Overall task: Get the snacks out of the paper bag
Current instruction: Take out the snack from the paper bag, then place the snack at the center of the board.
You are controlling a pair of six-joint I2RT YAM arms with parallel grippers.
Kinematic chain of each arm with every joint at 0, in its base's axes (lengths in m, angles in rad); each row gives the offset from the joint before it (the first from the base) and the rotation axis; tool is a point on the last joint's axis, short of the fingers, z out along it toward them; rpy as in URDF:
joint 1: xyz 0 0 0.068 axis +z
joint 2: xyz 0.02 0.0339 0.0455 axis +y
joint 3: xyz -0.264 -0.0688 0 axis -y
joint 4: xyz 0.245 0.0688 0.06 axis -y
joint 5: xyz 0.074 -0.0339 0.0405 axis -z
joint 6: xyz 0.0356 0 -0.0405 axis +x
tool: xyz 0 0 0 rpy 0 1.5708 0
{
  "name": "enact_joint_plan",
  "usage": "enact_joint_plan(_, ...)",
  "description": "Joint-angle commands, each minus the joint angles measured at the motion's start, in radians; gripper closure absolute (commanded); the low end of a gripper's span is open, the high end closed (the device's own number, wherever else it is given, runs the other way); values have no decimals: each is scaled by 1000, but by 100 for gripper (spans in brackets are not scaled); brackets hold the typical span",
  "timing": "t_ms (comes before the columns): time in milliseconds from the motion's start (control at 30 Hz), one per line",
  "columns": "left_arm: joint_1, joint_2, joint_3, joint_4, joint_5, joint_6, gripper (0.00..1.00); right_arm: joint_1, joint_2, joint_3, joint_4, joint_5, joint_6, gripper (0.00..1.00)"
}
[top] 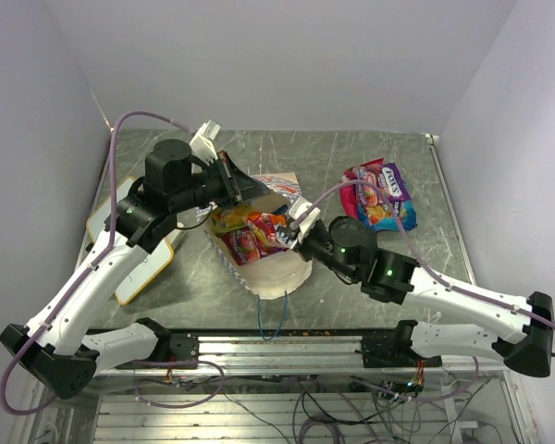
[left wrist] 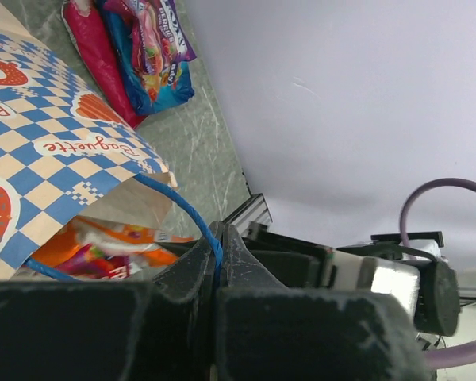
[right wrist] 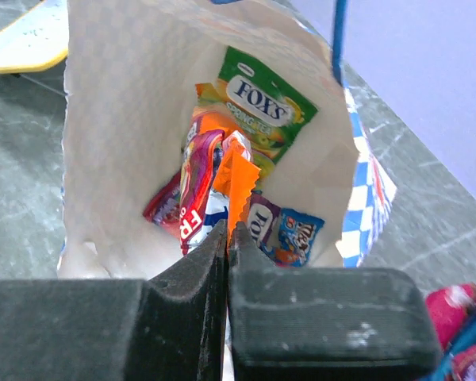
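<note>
Right tool (right wrist: 228, 232) pinched an orange packet (right wrist: 239, 186) inside the bag (right wrist: 119, 119); left tool (left wrist: 219, 242) pinched the bag's blue handle (left wrist: 182, 208), jaws pressed together.

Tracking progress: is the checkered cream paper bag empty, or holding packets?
Not empty: inside the paper bag, the right wrist view shows a green Fox's packet, an orange packet and others.
</note>
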Motion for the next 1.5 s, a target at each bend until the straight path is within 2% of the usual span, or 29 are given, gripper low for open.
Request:
enact_joint_plan(0,-5,-2,-31,55,-37,-12,93,-4,-67,102,-177,65,19,100)
enact_joint_plan(133,-4,3,-58,87,-46,-29,93,-3,-128,182,-284,129,0,100)
enact_joint_plan(333,-5,25,-68,93,-58,-9,93,-3,-207,286,-401,140,-19,100)
enact_joint_plan(533,-6,53,-88,67,-73,14,93,-3,-203,454,-552,167,-50,100)
enact_joint_plan(667,-5,67,-90,93,-51,3,93,-3,-209,499,-585,232,-64,100)
enact_joint_plan(800,-4,77,-78,66,-52,15,93,-3,-237,511,-547,289,-76,100)
enact_joint_plan(900,-4,79,-72,17,-74,40,93,-2,-258,508,-451,359,-87,100)
enact_joint_plan(1100,-5,57,-99,13,-77,48,93,-3,-237,481,-264,633,-132,100)
enact_joint_plan(1267,-4,70,-77,-84,-103,99,93,-3,-142,447,-203,901,-226,100)
enact_joint_plan(1333,-5,73,-65,-113,-112,118,93,-5,-115,408,-140,959,-255,100)
enact_joint_plan(1400,-5,75,-46,-132,-117,132,93,-45,-101,357,-92,989,-241,100)
enact_joint_plan(1467,-5,86,0,-153,-121,158,93,-140,-82,321,-137,947,-134,100)
